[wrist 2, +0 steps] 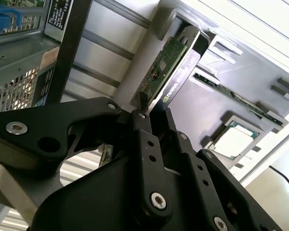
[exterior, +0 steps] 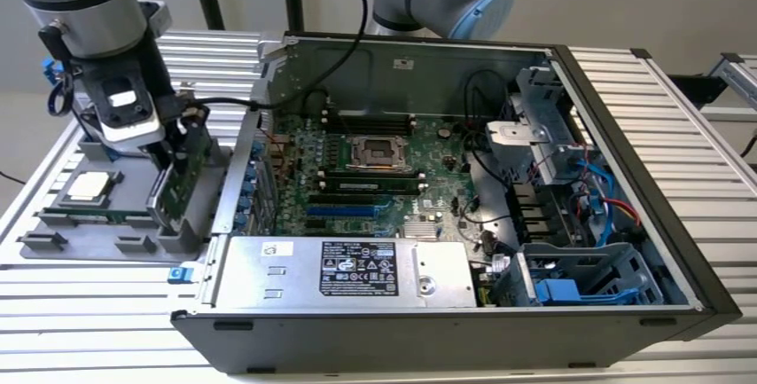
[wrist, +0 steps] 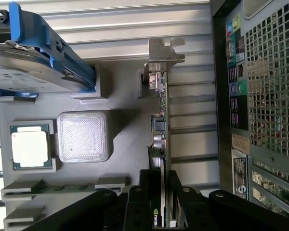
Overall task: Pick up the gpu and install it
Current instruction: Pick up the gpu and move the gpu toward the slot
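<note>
The gpu (exterior: 177, 182) stands on edge in a slot of the grey parts tray (exterior: 71, 246), at the exterior view's left beside the open computer case (exterior: 662, 215). Its green board and black cooler (wrist 2: 166, 62) show in the second wrist view, and its silver end bracket (wrist: 164, 50) in the first wrist view. My gripper (exterior: 180, 146) comes down on the card's upper edge. A black finger (wrist 2: 140, 126) sits on each face of the card, pressed against it. The gripper (wrist: 160, 177) straddles the card's middle, while the card's lower edge still rests in the tray.
The tray also holds a processor (wrist: 31, 147), a thin memory stick (wrist 2: 231, 94) and a hard drive with blue rails (wrist: 33, 72). The case's rear wall (wrist: 260, 96) stands close beside the card. Inside the case lie the motherboard's slots (exterior: 343, 211), a power supply (exterior: 343, 269) and cables (exterior: 591, 198).
</note>
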{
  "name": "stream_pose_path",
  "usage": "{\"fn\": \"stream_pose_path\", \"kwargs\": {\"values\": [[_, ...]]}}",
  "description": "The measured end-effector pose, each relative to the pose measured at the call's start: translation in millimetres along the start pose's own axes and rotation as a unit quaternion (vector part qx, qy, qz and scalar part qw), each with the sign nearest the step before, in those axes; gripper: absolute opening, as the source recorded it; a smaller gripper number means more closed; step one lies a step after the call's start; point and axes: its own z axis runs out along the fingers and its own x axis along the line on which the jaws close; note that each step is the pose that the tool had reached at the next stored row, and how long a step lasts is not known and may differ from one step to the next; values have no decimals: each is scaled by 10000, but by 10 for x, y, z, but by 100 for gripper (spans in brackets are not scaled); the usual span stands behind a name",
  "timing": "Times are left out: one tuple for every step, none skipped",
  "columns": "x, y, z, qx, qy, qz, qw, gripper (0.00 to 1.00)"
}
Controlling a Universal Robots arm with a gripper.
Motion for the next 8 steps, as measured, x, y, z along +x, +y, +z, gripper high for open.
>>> {"fn": "stream_pose_path", "kwargs": {"values": [[0,0,-4,0,0,0,10000,0],[0,0,-9,0,0,0,10000,0],[0,0,-14,0,0,0,10000,0],[-1,0,-18,0,-1,0,10000,0],[-1,0,-22,-1,-1,0,10000,0],[-1,1,-26,-1,-1,0,10000,0],[-1,0,-31,-1,-1,0,10000,0],[-1,1,-36,0,0,0,10000,0]]}}
